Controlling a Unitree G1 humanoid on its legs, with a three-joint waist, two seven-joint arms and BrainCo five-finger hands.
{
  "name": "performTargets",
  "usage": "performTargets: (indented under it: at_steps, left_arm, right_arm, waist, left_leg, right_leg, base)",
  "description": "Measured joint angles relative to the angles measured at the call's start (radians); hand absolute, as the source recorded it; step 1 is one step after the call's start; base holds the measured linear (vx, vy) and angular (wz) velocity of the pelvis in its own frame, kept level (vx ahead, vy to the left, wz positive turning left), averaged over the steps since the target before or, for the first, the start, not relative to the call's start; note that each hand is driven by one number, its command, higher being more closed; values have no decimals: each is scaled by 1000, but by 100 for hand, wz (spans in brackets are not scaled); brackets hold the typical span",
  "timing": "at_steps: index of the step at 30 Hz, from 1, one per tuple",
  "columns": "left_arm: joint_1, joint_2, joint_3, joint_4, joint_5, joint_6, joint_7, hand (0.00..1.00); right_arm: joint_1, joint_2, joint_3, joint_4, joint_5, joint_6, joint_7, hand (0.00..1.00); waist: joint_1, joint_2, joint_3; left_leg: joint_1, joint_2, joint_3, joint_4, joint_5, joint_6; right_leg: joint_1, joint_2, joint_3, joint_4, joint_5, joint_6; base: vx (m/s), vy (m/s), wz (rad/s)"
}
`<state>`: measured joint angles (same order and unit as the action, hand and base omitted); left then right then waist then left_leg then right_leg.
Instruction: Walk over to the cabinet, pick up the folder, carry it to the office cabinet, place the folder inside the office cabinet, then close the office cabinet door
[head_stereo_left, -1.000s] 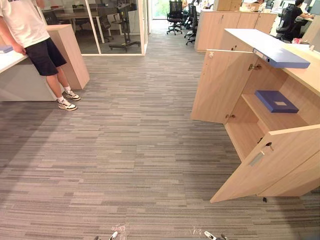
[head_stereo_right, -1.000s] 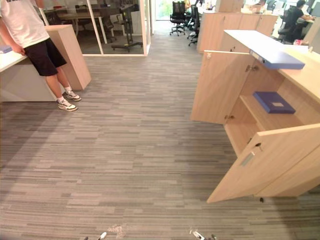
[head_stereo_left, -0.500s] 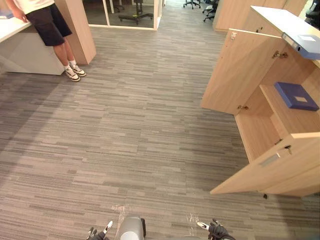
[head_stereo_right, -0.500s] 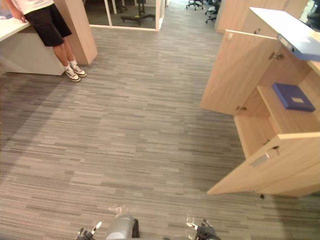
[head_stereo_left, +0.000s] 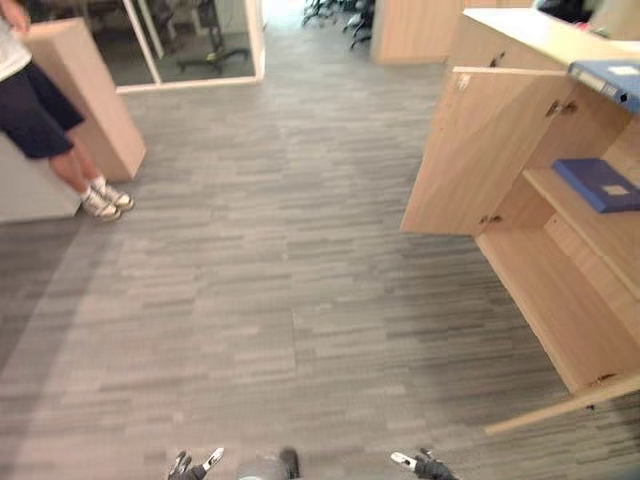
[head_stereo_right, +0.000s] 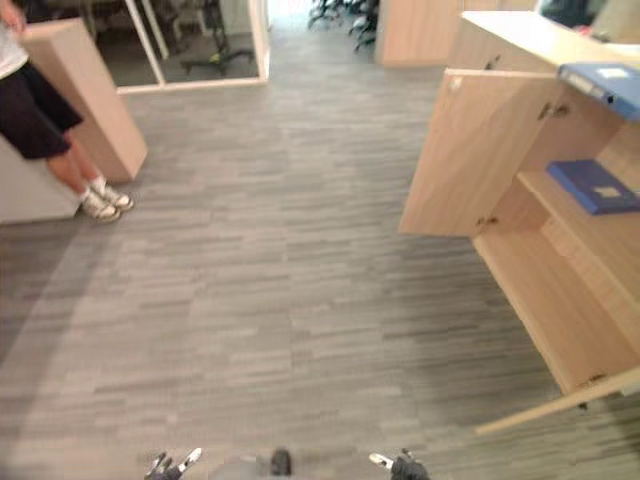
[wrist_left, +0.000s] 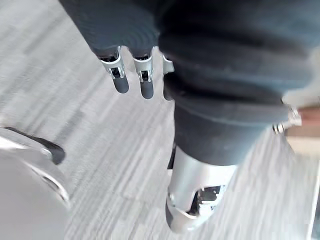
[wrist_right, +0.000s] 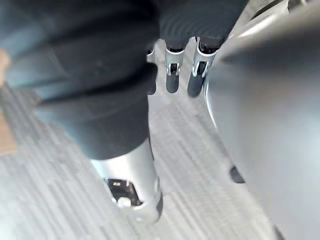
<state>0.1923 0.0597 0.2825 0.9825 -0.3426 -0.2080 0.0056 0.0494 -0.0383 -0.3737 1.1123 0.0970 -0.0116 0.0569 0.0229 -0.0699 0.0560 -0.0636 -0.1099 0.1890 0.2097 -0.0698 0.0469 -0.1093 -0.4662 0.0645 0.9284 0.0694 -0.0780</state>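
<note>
A wooden cabinet stands at the right with both doors swung open. On its inner shelf lies a flat dark blue folder. A light blue binder rests on the cabinet's top. My left hand and right hand hang low at the bottom edge, far from the cabinet. In the left wrist view the left hand's fingers point straight down over the carpet and hold nothing. The right hand's fingers are likewise straight and hold nothing.
The far cabinet door juts out towards the middle of the floor; the near door's edge sticks out low at the right. A person stands at the left by a wooden pedestal. Grey carpet spreads between.
The whole picture has shifted: the camera moved, so the cabinet fills more of the right side and the person sits further left. Both hands stay low with nothing in them.
</note>
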Motion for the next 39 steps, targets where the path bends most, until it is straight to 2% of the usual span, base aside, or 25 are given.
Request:
performTargets:
  at_steps: [2, 3, 7, 8, 9, 11, 12, 13, 16, 18, 19, 20, 21, 24, 26, 27, 28, 29, 31, 32, 33, 34, 36, 37, 39]
  left_arm:
    - [-30, 4, -51, 19, 21, 1, -17, 0]
    - [-39, -1, -79, 38, 27, 7, -26, 0]
    - [-52, -20, -54, 48, 25, 19, -35, 0]
    - [-52, -31, -31, 48, 14, 20, -35, 0]
    - [-52, -38, -16, 47, 14, 20, -35, 0]
    - [-64, -40, 4, 42, 14, 22, -35, 0]
    - [-54, -53, 21, 41, 14, 26, -34, 0]
    - [-49, -62, 29, 41, 15, 26, -34, 0]
    - [-55, -88, 109, 28, 18, 30, -34, 0]
    - [-61, -118, 176, 4, 0, 33, -33, 0]
    - [-54, -128, 187, -4, -10, 33, -33, 0]
    - [-46, -130, 191, -2, -23, 37, -33, 0]
    - [-43, -129, 207, -5, -29, 41, -29, 0]
    - [-32, -131, 231, -22, -72, 41, -14, 0]
    - [-30, -135, 246, -22, -112, 37, 1, 0]
    - [-31, -135, 248, -28, -136, 31, 14, 0]
    - [-31, -136, 246, -33, -137, 28, 17, 0]
    - [-32, -136, 244, -41, -137, 26, 24, 0]
    - [-45, -136, 235, -46, -137, 24, 30, 0]
    - [-53, -135, 225, -46, -137, 21, 34, 0]
    - [-50, -126, 228, -48, -137, 17, 36, 0]
    - [-52, -119, 229, -51, -135, 13, 37, 0]
    - [-45, -113, 245, -52, -132, 4, 41, 0]
    - [-42, -114, 245, -51, -129, 5, 43, 0]
    - [-57, -120, 226, -38, -115, 7, 43, 0]
  right_arm:
    - [-11, 2, -10, -13, 1, -8, 0, 0]
    - [-16, 17, -31, -19, 19, -13, -2, 0]
    - [-17, 32, -24, -43, 84, -20, -2, 0]
    - [-20, 42, -19, -59, 97, -22, -2, 0]
    - [-19, 42, -20, -60, 115, -21, -2, 0]
    - [-12, 43, -28, -55, 118, -17, -7, 0]
    - [-5, 39, -35, -57, 120, -14, -8, 0]
    - [-4, 34, -35, -56, 119, -13, -8, 0]
    - [-4, 39, -35, -57, 119, -11, -9, 0]
    - [23, 41, -36, -70, 124, -10, -10, 0]
    - [30, 38, -34, -83, 124, -10, -11, 0]
    - [40, 33, -26, -92, 122, -9, -13, 0]
    - [40, 34, -22, -87, 121, -8, -17, 0]
    - [41, 36, -17, -72, 121, 3, -25, 0]
    - [35, 30, -11, -52, 124, 12, -31, 0]
    - [32, 19, 53, -52, 127, 13, -38, 0]
    - [28, 18, 74, -52, 127, 13, -39, 0]
    - [15, 22, 93, -50, 127, 12, -41, 0]
    - [1, 24, 96, -50, 127, 12, -44, 0]
    - [1, 26, 99, -48, 128, 12, -48, 0]
    - [4, 42, 99, -46, 128, 12, -50, 0]
    - [4, 57, 98, -49, 128, 12, -50, 0]
    - [-8, 91, 95, -49, 128, 12, -48, 0]
    - [-16, 94, 95, -50, 128, 12, -47, 0]
    - [-26, 94, 96, -55, 123, 12, -39, 0]
  waist:
    - [-19, 18, 8]
    - [-14, 25, 11]
    - [-18, 39, 53]
    - [-16, 46, 66]
    - [-21, 48, 68]
    - [-22, 37, 84]
    - [-22, 53, 84]
    - [-22, 63, 78]
    - [-35, 70, 84]
    - [-36, 83, 86]
    - [-30, 92, 87]
    - [-18, 105, 81]
    - [-11, 106, 83]
    - [19, 81, 87]
    - [34, 75, 91]
    - [34, 62, 98]
    - [42, 55, 101]
    - [50, 47, 98]
    - [48, 50, 96]
    - [49, 48, 91]
    - [53, 35, 69]
    - [51, 19, 60]
    - [65, -11, 40]
    - [71, -10, 39]
    - [76, 11, 37]
  left_leg:
    - [130, 1, -14, -99, -1, 1]
    - [202, 10, -13, -149, -1, 1]
    - [312, -4, -15, -173, -8, -11]
    - [347, -13, -8, -207, -23, -26]
    - [375, -22, -2, -244, -54, -20]
    - [407, -35, -4, -262, -97, 20]
    - [427, -19, -11, -259, -121, -11]
    - [432, -8, -12, -247, -125, -19]
    - [383, 40, 8, -56, -155, -66]
    - [227, 121, 90, 412, -143, -88]
    - [179, 158, 94, 552, -97, -91]
    - [81, 222, 93, 781, -7, -90]
    - [21, 271, 89, 927, -22, -70]
    - [-90, 293, 40, 973, -90, -57]
    - [-180, 283, -17, 880, -147, -63]
    - [-217, 251, -80, 734, -177, -76]
    - [-218, 237, -105, 642, -180, -83]
    - [-212, 213, -182, 427, -176, -88]
    - [-212, 199, -295, 239, -149, -104]
    - [-209, 201, -333, 202, -64, -149]
    - [-204, 180, -314, 222, -34, -148]
    - [-199, 175, -290, 227, -56, -143]
    - [-138, 172, -141, 241, -102, -90]
    - [-111, 165, -107, 235, -109, -78]
    - [-3, 141, -5, 180, -129, -41]
  right_leg:
    - [-70, 29, -169, 93, -61, 56]
    - [-104, 82, -275, 80, -157, 92]
    - [-119, 196, -443, -165, -233, 121]
    - [-122, 241, -491, -303, -222, 115]
    - [-134, 279, -537, -405, -196, 76]
    - [-155, 298, -594, -448, -169, 29]
    - [-142, 314, -611, -447, -171, -52]
    - [-135, 336, -617, -458, -178, -51]
    - [-56, 400, -622, -552, -199, -63]
    - [47, 459, -581, -650, -203, -59]
    - [76, 482, -550, -676, -206, -61]
    - [124, 522, -493, -697, -226, -75]
    - [166, 544, -433, -697, -246, -75]
    - [232, 545, -300, -719, -264, -62]
    - [274, 519, -190, -746, -273, -37]
    - [305, 487, -129, -759, -273, -14]
    - [308, 473, -103, -763, -275, 3]
    - [318, 446, -52, -771, -287, 32]
    - [327, 428, -8, -774, -310, 72]
    - [341, 413, 17, -774, -326, 99]
    - [337, 390, 51, -770, -325, 108]
    - [328, 369, 58, -761, -313, 104]
    - [276, 299, 79, -673, -282, 129]
    - [253, 279, 79, -627, -280, 132]
    - [123, 230, 79, -379, -240, 127]
  base:
    - [513, 405, -4]
    - [430, 280, -17]
    - [364, 139, -20]
    - [259, 99, 2]
    - [247, 91, 15]
    - [311, 24, 31]
    - [416, -17, 19]
    - [327, -21, -4]
    - [497, -115, -30]
    - [435, -130, -70]
    - [462, -7, -119]
    - [404, 49, -143]
    - [510, 75, -146]
    - [471, 89, -146]
    - [406, 163, -155]
    - [435, 218, -127]
    - [508, 317, -141]
    - [411, 340, -114]
    - [429, 397, -91]
    - [453, 470, -93]
    - [443, 460, -93]
    - [422, 441, -112]
    - [424, 465, -142]
    - [352, 447, -171]
    - [193, 321, -156]
